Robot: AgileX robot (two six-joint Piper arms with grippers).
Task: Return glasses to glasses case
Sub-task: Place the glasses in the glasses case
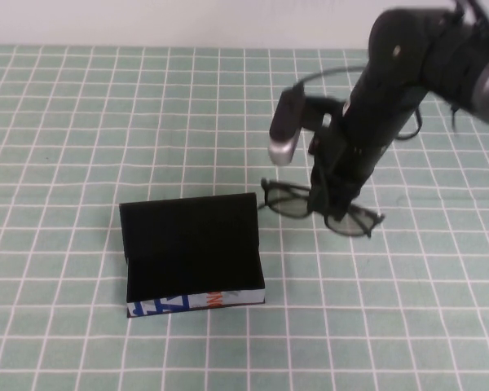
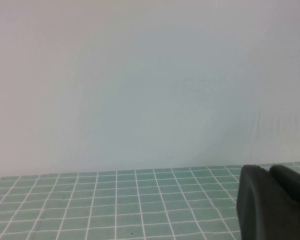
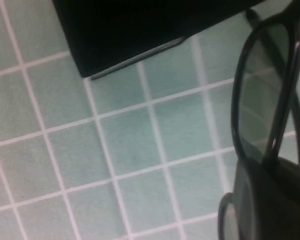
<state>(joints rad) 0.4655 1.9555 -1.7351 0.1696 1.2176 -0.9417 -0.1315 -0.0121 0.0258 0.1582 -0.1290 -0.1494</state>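
The glasses case (image 1: 191, 244) lies open left of centre, its flap lid laid back and its white printed front edge (image 1: 197, 301) facing me. The black glasses (image 1: 289, 205) are just right of the case, low over the mat. My right gripper (image 1: 330, 204) comes down from above and is shut on the glasses at the bridge. In the right wrist view one lens (image 3: 262, 100) shows beside a finger (image 3: 275, 200), with a corner of the case (image 3: 140, 25) close by. My left gripper (image 2: 270, 172) shows only in its wrist view, shut and empty, facing the wall.
A green mat with a white grid (image 1: 81, 147) covers the table. A pale wall (image 2: 140, 75) stands behind it. The right arm's wrist camera (image 1: 285, 122) hangs above the case's far right corner.
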